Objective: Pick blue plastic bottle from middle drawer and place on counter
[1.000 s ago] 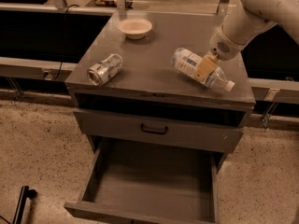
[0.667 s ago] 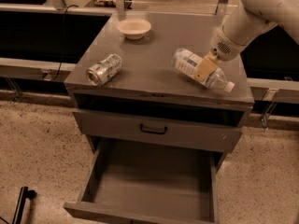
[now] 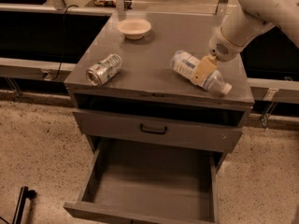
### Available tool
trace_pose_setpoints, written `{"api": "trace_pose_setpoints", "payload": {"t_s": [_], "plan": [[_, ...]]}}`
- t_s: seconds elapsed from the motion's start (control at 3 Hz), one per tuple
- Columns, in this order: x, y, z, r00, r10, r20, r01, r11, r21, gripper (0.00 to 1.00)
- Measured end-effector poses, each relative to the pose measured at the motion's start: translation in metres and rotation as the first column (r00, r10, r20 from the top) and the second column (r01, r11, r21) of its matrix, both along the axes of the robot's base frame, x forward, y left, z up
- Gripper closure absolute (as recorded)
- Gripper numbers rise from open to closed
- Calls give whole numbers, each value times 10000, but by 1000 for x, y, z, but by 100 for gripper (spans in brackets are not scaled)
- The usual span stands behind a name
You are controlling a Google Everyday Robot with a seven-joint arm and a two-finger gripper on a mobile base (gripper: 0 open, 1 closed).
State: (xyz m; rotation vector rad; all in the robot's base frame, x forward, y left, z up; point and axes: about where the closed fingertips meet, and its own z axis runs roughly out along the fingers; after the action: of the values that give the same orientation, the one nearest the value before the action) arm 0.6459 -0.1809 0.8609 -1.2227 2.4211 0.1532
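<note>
Grey counter bears the blue plastic bottle, lying on its side under the gripper.

The gripper sits across the bottle's middle, touching it; whether it is clamped or loose cannot be told. A crushed can lies well apart from the gripper, a white bowl farther back, and the middle drawer stands pulled open below.

Greys with small touches of colour
We see the tan end effector at the clear blue plastic bottle with blue-and-white label, a grey surface, a silver-green can and a cream bowl.
</note>
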Motion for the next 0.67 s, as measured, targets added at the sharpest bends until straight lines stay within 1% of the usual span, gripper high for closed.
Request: {"api": "trace_pose_setpoints", "payload": {"t_s": [0.33,0.67], "plan": [[0,0,-1,10000,8,-13,-8,10000,0,0],[0,0,-1,10000,10,-12,-10,10000,1,0]]}}
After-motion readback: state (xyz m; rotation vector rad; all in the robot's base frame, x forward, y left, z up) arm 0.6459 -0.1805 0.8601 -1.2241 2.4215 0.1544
